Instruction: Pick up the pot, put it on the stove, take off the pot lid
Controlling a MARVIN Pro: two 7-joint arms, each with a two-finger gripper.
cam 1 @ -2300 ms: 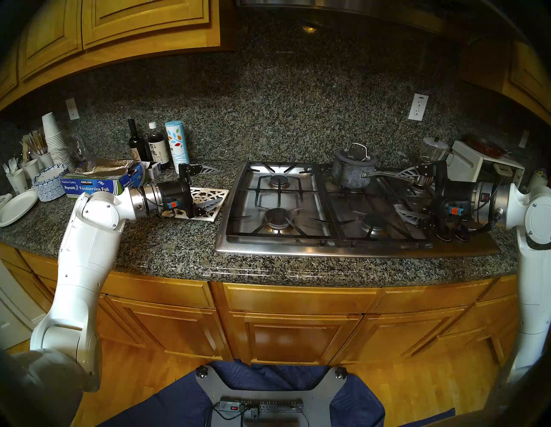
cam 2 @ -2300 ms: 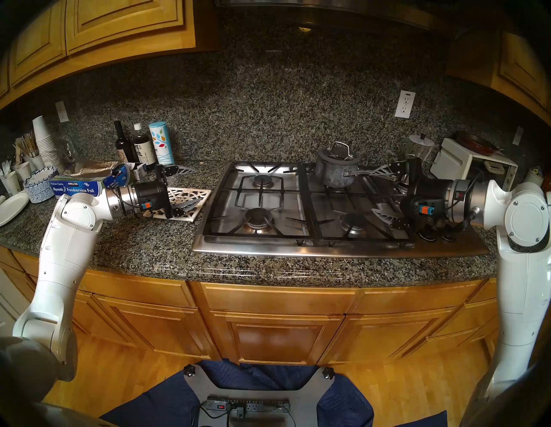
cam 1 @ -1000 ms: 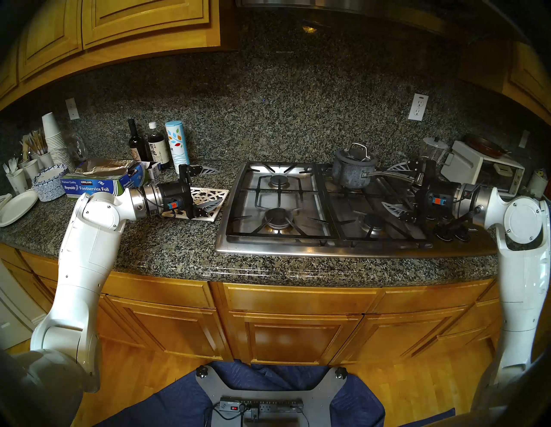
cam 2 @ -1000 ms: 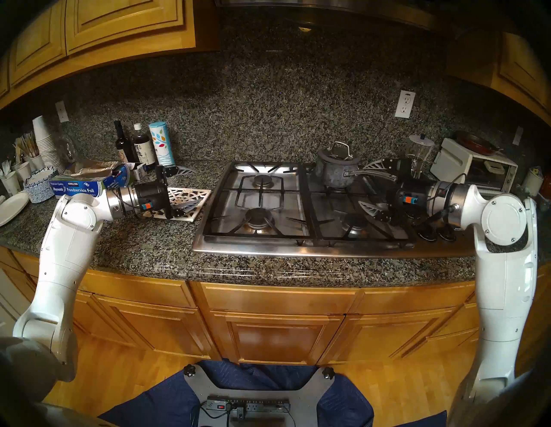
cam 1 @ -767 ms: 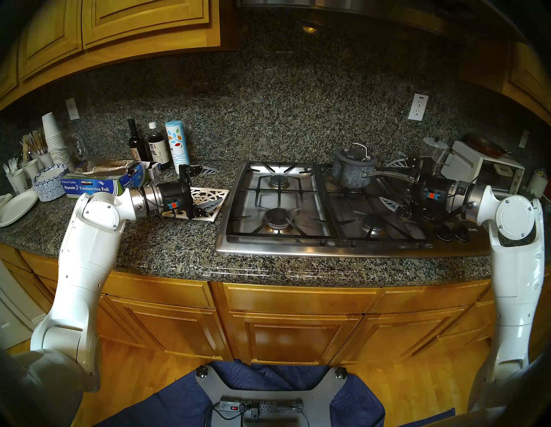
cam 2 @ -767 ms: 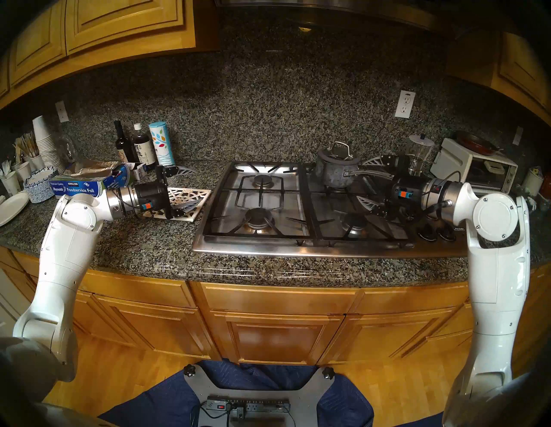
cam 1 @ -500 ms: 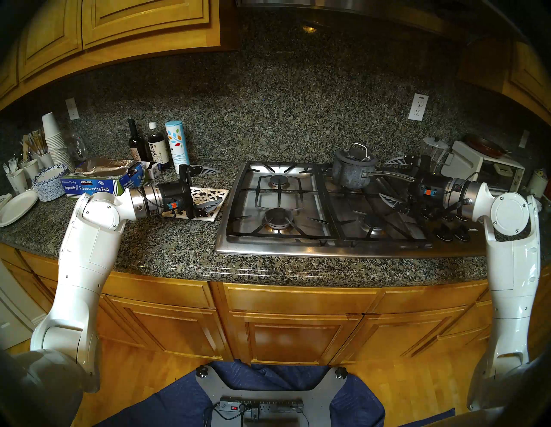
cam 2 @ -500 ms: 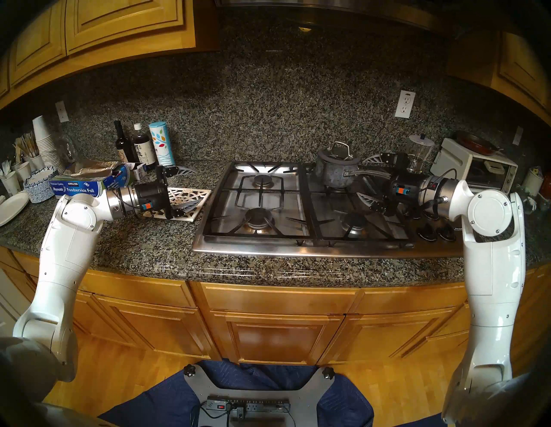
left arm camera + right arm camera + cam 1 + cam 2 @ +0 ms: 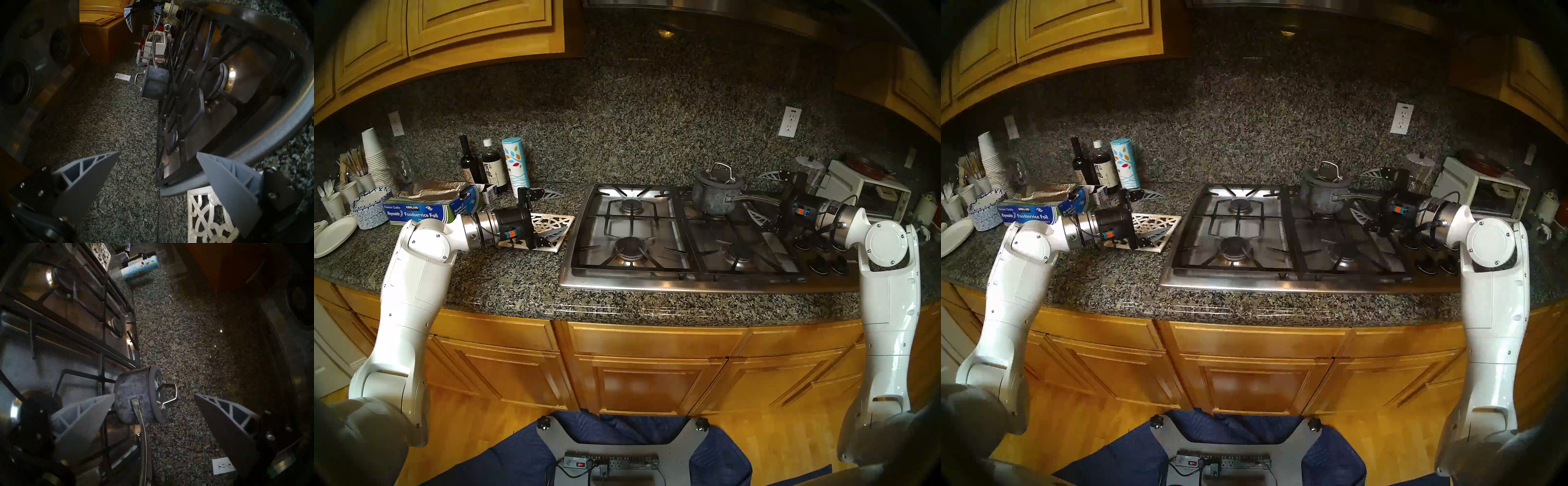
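- Claw first: our right gripper (image 9: pixel 761 195) is spread wide and holds nothing, its two fingers straddling the pot's long handle (image 9: pixel 141 433) above and below, without touching it as far as we can tell.
- Our left gripper (image 9: pixel 555 211) is likewise splayed and empty, hovering over the white lattice trivet (image 9: pixel 551 225) just off the stove's left edge.
- The pot (image 9: pixel 714 197) already sits on the grate at the stove's (image 9: pixel 653 283) back right corner, handle pointing toward the right edge, so we judge the placing step done.
- The pot lid (image 9: pixel 155 394) is seated on the pot, its silver loop handle upright, so the lid remains to be lifted.
- Risk: our fingers are lined up on the long handle, not on the loop; clamping there would shift the pot rather than free the lid.
- Risk: reaching for the loop, the lower finger may knock the handle or catch the grate and skid the pot toward the back edge.
- Risk: a shallow pinch on the thin loop could let the glass lid slip and drop.
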